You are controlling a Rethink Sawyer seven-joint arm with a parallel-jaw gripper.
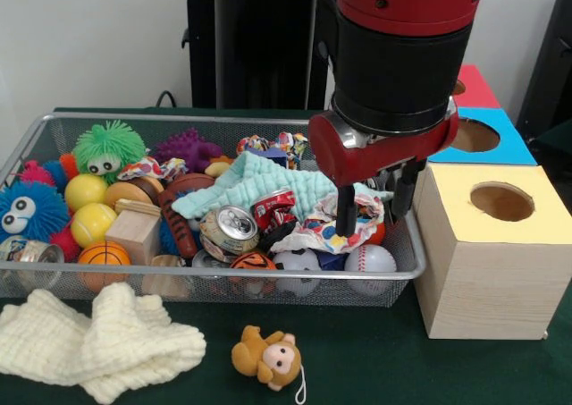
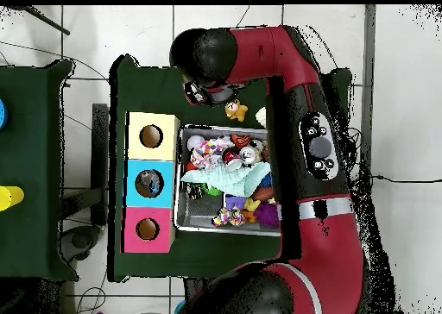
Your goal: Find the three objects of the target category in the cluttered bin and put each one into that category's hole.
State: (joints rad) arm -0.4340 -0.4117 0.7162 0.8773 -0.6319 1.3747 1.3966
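The red and black arm fills the top of the front view and covers much of the wire mesh bin [image 1: 398,266] from overhead. Its black gripper [image 1: 347,222] hovers well above the table, in front of the bin's corner nearest the yellow-topped wooden box with a round hole [image 1: 500,244]. Both dark fingers show plainly there, one tip in front of a crumpled floral-print cloth [image 1: 344,231]; the pincer is released, and it does not have hold of the cloth.

Which category is wanted cannot be read from the pictures. Behind the cloth lies a mint-green knitted cloth [image 1: 268,186]; beside it sit a dented silver drink can [image 1: 231,229] and a crushed red can [image 1: 273,208]. A white baseball [image 1: 369,260] rests just under the floral cloth, against the bin wall. Behind the yellow box stand a blue-topped box [image 1: 483,137] and a red-topped box [image 1: 472,88], partly hidden by the arm.
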